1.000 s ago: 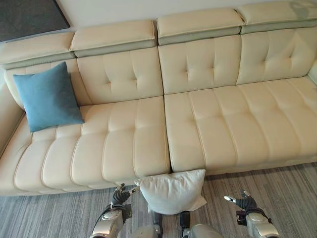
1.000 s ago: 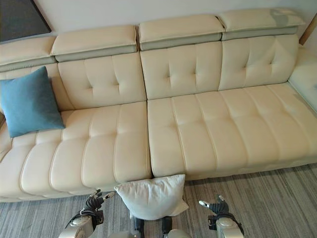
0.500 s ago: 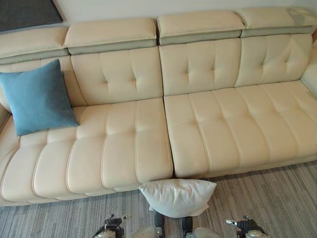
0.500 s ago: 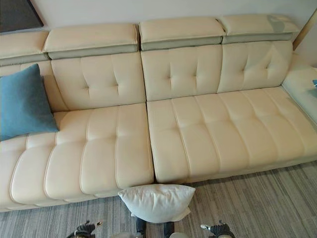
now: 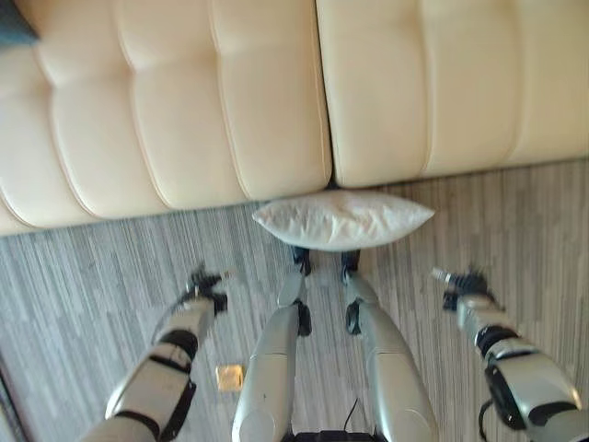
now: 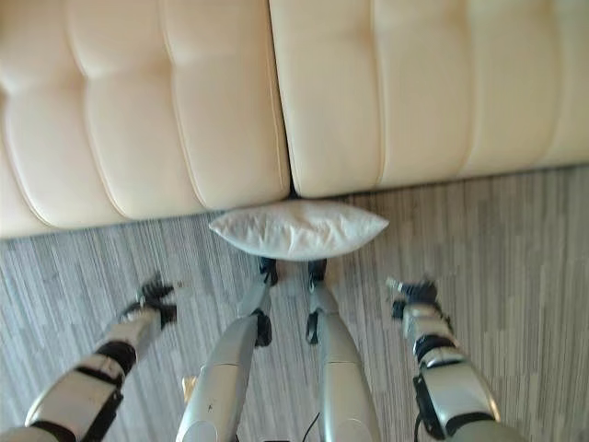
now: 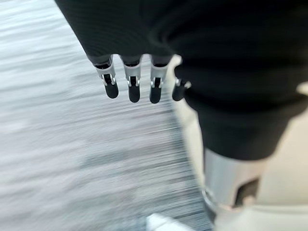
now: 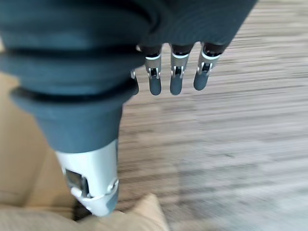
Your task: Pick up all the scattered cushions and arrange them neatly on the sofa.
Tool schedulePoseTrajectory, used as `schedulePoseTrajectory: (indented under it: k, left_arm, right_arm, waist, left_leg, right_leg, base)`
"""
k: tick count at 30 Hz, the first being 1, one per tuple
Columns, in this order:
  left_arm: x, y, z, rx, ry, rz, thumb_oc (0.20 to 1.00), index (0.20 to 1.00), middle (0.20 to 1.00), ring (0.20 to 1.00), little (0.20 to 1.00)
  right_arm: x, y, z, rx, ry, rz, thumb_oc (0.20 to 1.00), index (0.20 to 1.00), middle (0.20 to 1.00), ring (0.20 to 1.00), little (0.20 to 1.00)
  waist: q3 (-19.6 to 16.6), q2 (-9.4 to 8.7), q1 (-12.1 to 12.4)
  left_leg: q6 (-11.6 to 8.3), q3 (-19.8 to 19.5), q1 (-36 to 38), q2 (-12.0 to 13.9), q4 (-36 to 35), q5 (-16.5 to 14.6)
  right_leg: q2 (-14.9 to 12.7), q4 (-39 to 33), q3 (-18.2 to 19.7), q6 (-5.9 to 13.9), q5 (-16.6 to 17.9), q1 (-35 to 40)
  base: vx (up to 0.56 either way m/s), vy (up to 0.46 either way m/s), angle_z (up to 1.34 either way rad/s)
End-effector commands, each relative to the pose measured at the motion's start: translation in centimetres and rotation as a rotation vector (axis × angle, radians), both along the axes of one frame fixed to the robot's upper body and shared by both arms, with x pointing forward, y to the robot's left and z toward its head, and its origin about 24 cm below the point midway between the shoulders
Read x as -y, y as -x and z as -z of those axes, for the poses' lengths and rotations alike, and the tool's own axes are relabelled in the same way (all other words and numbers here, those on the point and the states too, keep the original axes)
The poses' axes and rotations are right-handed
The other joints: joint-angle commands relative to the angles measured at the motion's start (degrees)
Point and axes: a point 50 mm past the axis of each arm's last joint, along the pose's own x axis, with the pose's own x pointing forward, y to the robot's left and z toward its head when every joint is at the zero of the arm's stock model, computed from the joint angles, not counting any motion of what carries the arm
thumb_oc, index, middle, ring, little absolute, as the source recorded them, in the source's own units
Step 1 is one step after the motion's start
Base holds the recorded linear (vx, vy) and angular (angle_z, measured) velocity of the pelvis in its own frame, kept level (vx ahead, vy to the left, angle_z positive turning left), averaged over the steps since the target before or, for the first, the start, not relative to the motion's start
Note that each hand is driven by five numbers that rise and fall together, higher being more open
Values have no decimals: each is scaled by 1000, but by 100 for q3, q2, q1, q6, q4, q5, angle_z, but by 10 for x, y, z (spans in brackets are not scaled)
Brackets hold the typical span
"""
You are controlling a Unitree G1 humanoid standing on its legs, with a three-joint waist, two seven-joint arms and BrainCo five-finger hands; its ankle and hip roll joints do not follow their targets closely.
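Note:
A white cushion (image 5: pixel 342 220) lies on the striped floor, touching the front edge of the cream sofa (image 5: pixel 184 110) where its two seat sections meet. My left hand (image 5: pixel 204 293) hangs over the floor to the left of the cushion and nearer to me, open and empty. My right hand (image 5: pixel 463 284) hangs to the cushion's right at about the same distance, also open and empty. In the wrist views, the left hand's fingers (image 7: pixel 130 89) and the right hand's fingers (image 8: pixel 173 82) point down at a slant over bare floor. A sliver of the blue cushion (image 5: pixel 13 20) shows at the sofa's far left.
The grey striped floor (image 5: pixel 83 285) stretches to both sides in front of the sofa. A small tan square (image 5: pixel 229 376) lies on the floor near my left arm.
The camera has tilted down, so the sofa back has left the picture and more of both arms shows. The white cushion stays where it was on the floor.

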Motion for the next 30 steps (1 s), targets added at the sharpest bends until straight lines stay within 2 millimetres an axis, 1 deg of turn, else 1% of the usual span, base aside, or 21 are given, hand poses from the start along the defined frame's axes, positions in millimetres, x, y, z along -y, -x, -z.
schedulePoseTrajectory:
  k: [1, 2, 3, 4, 5, 6, 8, 9, 10, 11, 13, 15, 16, 20, 21, 24, 26, 27, 28, 29, 30]
  left_arm:
    - [-15, -9, -24, 43, -153, -68, 1000, 1000, 1000, 1000, 1000]
    - [-8, -19, -38, 88, -160, -56, 1000, 1000, 1000, 1000, 1000]
    - [7, -32, -58, 157, -173, -28, 1000, 1000, 1000, 1000, 1000]
    - [20, -40, -70, 203, -168, -12, 1000, 1000, 1000, 1000, 1000]
    - [46, -53, -93, 280, -190, 48, 1000, 1000, 1000, 1000, 1000]
    - [81, -63, -119, 386, -187, 134, 1000, 1000, 1000, 1000, 1000]
    - [143, -70, -156, 526, -126, 297, 1000, 1000, 1000, 1000, 1000]
    - [164, -70, -166, 566, -71, 368, 1000, 1000, 1000, 1000, 1000]
    - [192, -64, -173, 601, 14, 465, 592, 592, 592, 592, 592]
    - [219, -57, -175, 624, 121, 551, 200, 200, 200, 200, 200]
    - [242, -47, -163, 588, 273, 621, 200, 200, 200, 200, 200]
    - [254, -40, -152, 565, 368, 638, 200, 200, 200, 200, 200]
    - [260, -34, -144, 550, 434, 643, 200, 200, 200, 200, 200]
    - [255, -25, -134, 573, 444, 642, 200, 200, 200, 200, 200]
    - [241, -22, -126, 580, 420, 629, 200, 200, 200, 200, 200]
    - [220, -11, -102, 552, 413, 602, 200, 200, 200, 200, 200]
    - [203, 1, -79, 511, 413, 578, 200, 200, 200, 200, 200]
    - [195, 7, -70, 495, 427, 559, 200, 200, 200, 200, 200]
    - [175, 22, -48, 452, 456, 510, 200, 200, 200, 200, 200]
    - [157, 36, -32, 421, 471, 451, 200, 200, 200, 200, 200]
    - [146, 44, -24, 408, 473, 422, 200, 200, 200, 200, 200]
  right_arm:
    - [8, -2, -19, 122, 45, 82, 1000, 1000, 1000, 1000, 1000]
    - [3, -11, -35, 186, 49, 75, 1000, 1000, 1000, 1000, 1000]
    - [-12, -28, -62, 276, 83, 41, 1000, 1000, 1000, 1000, 1000]
    - [-21, -36, -76, 318, 98, 21, 1000, 1000, 1000, 1000, 1000]
    - [-44, -49, -102, 404, 126, -39, 1000, 1000, 1000, 1000, 1000]
    - [-67, -58, -125, 485, 141, -104, 1000, 1000, 1000, 1000, 1000]
    - [-114, -69, -160, 612, 117, -221, 1000, 1000, 1000, 1000, 1000]
    - [-127, -71, -173, 654, 84, -252, 1000, 1000, 1000, 1000, 1000]
    - [-136, -71, -180, 696, 33, -281, 492, 492, 492, 492, 492]
    - [-150, -69, -187, 757, -58, -322, 200, 200, 200, 200, 200]
    - [-163, -67, -178, 775, -182, -354, 200, 200, 200, 200, 200]
    - [-168, -64, -170, 783, -257, -361, 200, 200, 200, 200, 200]
    - [-170, -61, -160, 790, -319, -362, 200, 200, 200, 200, 200]
    - [-163, -49, -134, 787, -366, -348, 200, 200, 200, 200, 200]
    - [-156, -39, -115, 766, -372, -360, 200, 200, 200, 200, 200]
    - [-150, -22, -80, 680, -353, -395, 200, 200, 200, 200, 200]
    - [-143, -8, -49, 568, -305, -424, 200, 200, 200, 200, 200]
    - [-140, -2, -40, 536, -285, -433, 200, 200, 200, 200, 200]
    - [-133, 16, -15, 430, -218, -469, 200, 200, 200, 200, 200]
    - [-124, 29, -1, 380, -187, -466, 200, 200, 200, 200, 200]
    - [-121, 37, 4, 356, -172, -481, 200, 200, 200, 200, 200]
  waist:
    - [-297, -244, -173]
    - [-194, -234, -188]
    - [-136, -230, -213]
    - [-136, -225, -227]
    - [-136, -230, -248]
    - [-136, -224, -257]
    - [-136, -217, -307]
    - [-136, -215, -310]
    - [-136, -197, -313]
    - [-136, -202, -310]
    - [-136, -232, -317]
    - [-136, -260, -324]
    - [-136, -265, -332]
    - [-136, -303, -377]
    - [-183, -314, -365]
    - [-287, -336, -314]
    - [-413, -332, -254]
    - [-463, -340, -230]
    - [-612, -367, -181]
    - [-794, -378, -141]
    - [-872, -391, -118]
  left_leg:
    - [-80, -84, -390, 14, 877, -959]
    - [-79, -102, -545, 25, 951, -991]
    - [-55, -115, -965, 24, 1137, -1045]
    - [-18, -128, -1247, 27, 1289, -1079]
    - [39, -144, -1665, 34, 1530, -1158]
    - [85, -159, -2058, 17, 1822, -1265]
    - [149, -195, -2567, -32, 2260, -1408]
    - [182, -180, -2750, -40, 2382, -1416]
    - [182, -193, -2841, -53, 2430, -1447]
    - [187, -192, -2863, -60, 2418, -1442]
    - [182, -172, -2713, -62, 2299, -1409]
    - [151, -158, -2512, -57, 2138, -1365]
    - [96, -162, -2177, -66, 1899, -1302]
    - [-31, -157, -1313, -83, 1418, -1163]
    - [-78, -150, -834, -104, 1178, -1114]
    - [-115, -157, -5, -149, 774, -1020]
    - [-120, -155, 558, -157, 546, -985]
    - [-125, -152, 827, -154, 428, -976]
    - [-114, -157, 1368, -156, 238, -976]
    - [-91, -154, 1807, -151, 74, -1000]
    - [-88, -152, 2096, -141, -56, -990]
  right_leg:
    - [-313, -379, -27, 504, -296, -288]
    - [-319, -237, -6, 502, -338, -491]
    - [-356, 8, 24, 491, -395, -958]
    - [-391, 172, 19, 485, -419, -1236]
    - [-409, 418, 58, 475, -487, -1670]
    - [-426, 709, 82, 454, -571, -2079]
    - [-428, 1117, 159, 422, -670, -2619]
    - [-432, 1202, 170, 396, -664, -2801]
    - [-432, 1251, 197, 402, -690, -2903]
    - [-426, 1211, 205, 402, -676, -2911]
    - [-381, 1054, 192, 427, -620, -2750]
    - [-360, 836, 192, 438, -561, -2535]
    - [-345, 590, 182, 469, -484, -2203]
    - [-317, 122, 160, 515, -335, -1346]
    - [-298, -84, 123, 540, -290, -875]
    - [-260, -508, 70, 577, -217, -17]
    - [-257, -756, 14, 586, -207, 582]
    - [-248, -870, 6, 592, -197, 870]
    - [-238, -1042, -20, 600, -204, 1430]
    - [-212, -1203, -23, 607, -212, 1888]
    - [-196, -1300, -25, 616, -213, 2167]
  base:
    - [48, -14, 9]
    - [92, -19, 10]
    - [96, -16, 17]
    - [140, -2, 32]
    - [139, -22, 36]
    - [164, -59, 30]
    - [110, -43, 20]
    - [66, 3, 7]
    - [34, -7, -4]
    - [19, -4, -8]
    - [-13, -5, -8]
    - [-32, -14, -24]
    - [-82, -17, -28]
    - [-75, 10, -18]
    - [-91, 6, -11]
    - [-41, -26, -16]
    - [22, -40, -8]
    - [68, -40, -2]
    - [108, -48, -1]
    - [139, -54, 8]
    - [131, -46, 8]
